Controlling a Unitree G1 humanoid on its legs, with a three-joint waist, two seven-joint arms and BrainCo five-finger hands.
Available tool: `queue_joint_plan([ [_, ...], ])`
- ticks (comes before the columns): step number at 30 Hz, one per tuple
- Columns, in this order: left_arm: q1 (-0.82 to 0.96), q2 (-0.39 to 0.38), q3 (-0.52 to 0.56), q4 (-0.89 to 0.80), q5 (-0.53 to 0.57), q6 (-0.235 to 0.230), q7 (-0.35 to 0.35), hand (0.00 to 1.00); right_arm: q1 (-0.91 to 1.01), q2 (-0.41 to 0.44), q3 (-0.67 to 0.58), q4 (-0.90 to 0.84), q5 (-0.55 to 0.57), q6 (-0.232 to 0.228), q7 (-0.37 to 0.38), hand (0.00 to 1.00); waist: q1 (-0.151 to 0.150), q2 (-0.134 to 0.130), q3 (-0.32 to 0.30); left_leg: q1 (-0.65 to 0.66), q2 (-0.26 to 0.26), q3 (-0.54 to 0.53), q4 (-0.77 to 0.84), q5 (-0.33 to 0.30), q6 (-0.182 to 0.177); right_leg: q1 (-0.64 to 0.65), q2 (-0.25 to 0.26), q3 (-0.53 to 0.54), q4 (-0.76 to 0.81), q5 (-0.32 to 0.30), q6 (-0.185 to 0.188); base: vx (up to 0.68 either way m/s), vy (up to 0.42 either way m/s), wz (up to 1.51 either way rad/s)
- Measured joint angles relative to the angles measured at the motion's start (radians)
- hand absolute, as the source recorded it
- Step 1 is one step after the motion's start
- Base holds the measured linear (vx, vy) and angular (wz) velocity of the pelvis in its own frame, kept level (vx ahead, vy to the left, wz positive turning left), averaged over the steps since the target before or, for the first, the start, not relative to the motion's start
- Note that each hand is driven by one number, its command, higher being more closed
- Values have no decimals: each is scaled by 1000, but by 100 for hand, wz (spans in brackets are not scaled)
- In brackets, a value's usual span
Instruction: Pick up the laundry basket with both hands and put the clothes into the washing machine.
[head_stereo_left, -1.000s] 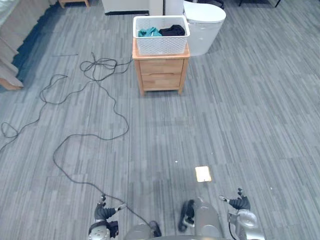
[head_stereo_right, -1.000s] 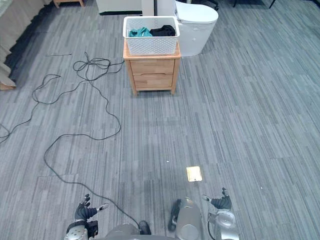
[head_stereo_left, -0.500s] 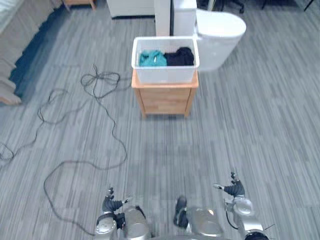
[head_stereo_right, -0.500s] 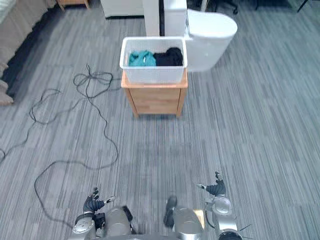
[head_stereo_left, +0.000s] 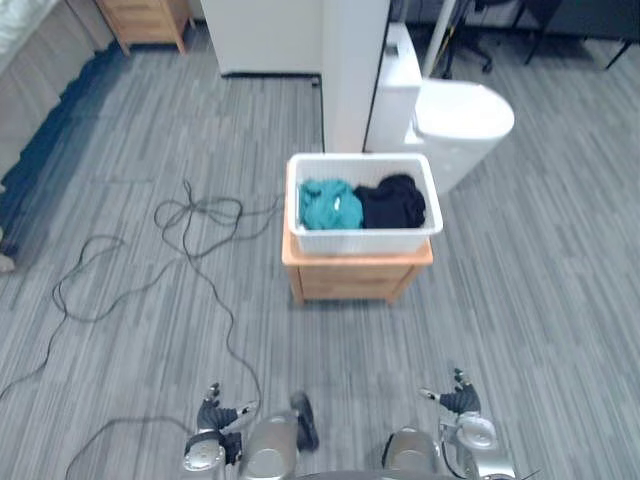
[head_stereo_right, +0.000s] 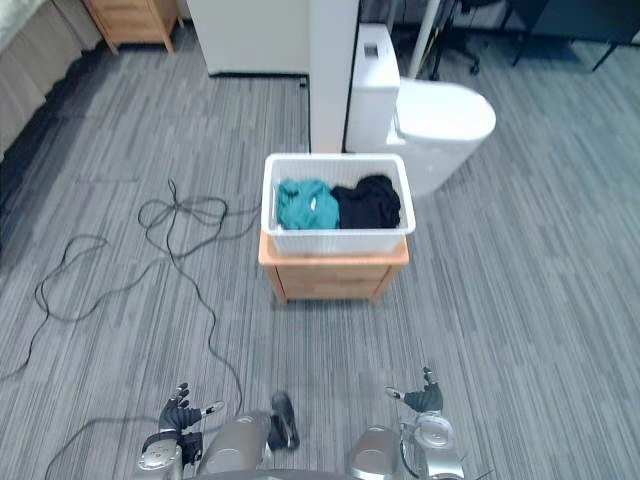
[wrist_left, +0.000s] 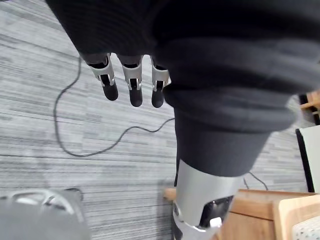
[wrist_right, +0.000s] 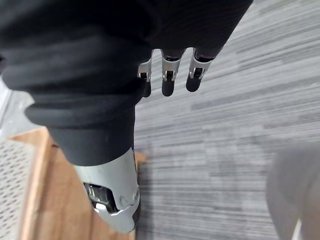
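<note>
Fingers (wrist_left: 135, 92) relaxed, empty on left hand (head_stereo_left: 212, 418), right hand (head_stereo_left: 460, 402), laundry basket (head_stereo_left: 362, 241) ahead across carpet (head_stereo_left: 350, 345)

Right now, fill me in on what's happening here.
The robot stands a little short of a white laundry basket that sits on a small wooden cabinet. The basket holds a teal garment and a black garment. The left hand and right hand hang low, well apart from the basket, both open and holding nothing, so the basket is not yet picked up.
</note>
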Motion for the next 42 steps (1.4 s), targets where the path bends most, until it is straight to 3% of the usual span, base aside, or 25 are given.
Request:
queue_joint_plan([
  [2,1,-4,0,16,1,1,-1,0,9,-3,-8,-1,4,1,0,0,-11,-1,0,47,0,0,-20,-21,-36,-31,75,57,-259,61,10,390,-40,26],
  [3,2,-2,0,29,2,1,-1,0,29,-1,-9,-1,22,3,0,0,-8,-9,-2,83,-11,0,-30,-47,-77,-31,116,99,-421,179,-3,438,-79,39],
  [4,7,1,1,46,3,1,-2,0,56,5,-8,-1,40,5,2,0,-8,-52,-19,117,-40,-8,-30,-68,-108,-34,113,153,-452,362,-61,447,-108,45],
  [6,15,-34,4,53,11,1,-4,0,67,-14,-8,-11,52,11,12,0,-6,-7,-32,127,4,-20,18,-88,-132,-47,130,139,-370,278,-77,448,-173,20],
  [7,20,-46,5,45,21,0,-5,0,73,-11,-8,-45,59,11,21,0,-8,-2,-28,67,40,-27,170,-107,-161,-31,127,127,-372,224,-71,421,-205,7],
  [8,19,-50,11,38,23,-1,-3,0,77,-9,-9,-66,60,11,21,0,-8,3,-24,19,70,-29,281,-108,-163,-16,134,119,-383,214,-78,450,-284,21],
  [9,19,-61,21,20,22,-1,-4,0,92,-7,-8,-114,61,11,20,0,-5,23,-19,-80,154,-31,526,-93,-173,31,166,107,-411,204,-87,419,-246,6],
  [10,24,-76,34,4,21,-4,-5,0,99,-1,-8,-145,62,11,18,0,6,33,-20,-137,220,-35,673,-107,-165,79,197,104,-424,188,-106,425,-217,-5],
  [12,17,-82,34,-3,22,-6,-5,0,100,10,-7,-185,68,5,17,0,22,20,-22,-174,241,-52,699,-122,-144,132,206,118,-431,170,-118,306,-80,-32],
  [15,3,-106,31,-5,22,-5,-5,0,84,17,-27,-209,72,-9,15,0,37,23,-32,-193,188,-106,428,-121,-149,155,207,163,-464,174,-110,263,10,-52],
  [16,3,-112,25,-4,21,-5,-5,0,81,14,-42,-209,74,-9,13,0,42,35,-38,-184,169,-137,281,-95,-162,154,214,180,-476,179,-102,261,136,-65],
  [17,1,-115,10,3,20,-2,-5,0,83,11,-58,-203,76,-6,9,0,47,56,-51,-164,164,-151,141,-5,-171,164,237,205,-514,191,-76,221,108,-59],
  [20,5,-107,4,-17,17,-1,-4,0,121,18,-59,-280,72,-1,-6,0,47,37,-72,-94,122,-107,27,24,-158,197,208,231,-585,213,-44,193,106,-28],
  [28,12,-68,14,-171,-109,-2,-6,0,58,-5,-72,-351,18,-2,-29,0,46,36,-83,-13,73,-58,-103,49,-150,232,195,277,-662,232,-16,93,64,-16],
  [33,-5,-64,6,-230,-117,-2,-3,0,1,-41,-60,-342,-38,8,-51,0,40,40,-85,-12,69,-58,-114,50,-149,236,198,282,-682,239,-13,17,6,-1],
  [39,-138,-41,-90,-204,-105,-1,4,0,-160,-100,50,-194,-75,30,-48,0,22,63,-83,-85,46,-60,-180,114,-131,148,190,283,-709,290,-10,-55,6,0],
  [42,-255,-44,-143,-134,-74,0,24,0,-276,-134,87,-102,-87,36,-51,0,17,77,-46,-113,36,-59,-178,129,-117,119,181,286,-708,315,-9,-146,26,-5],
])
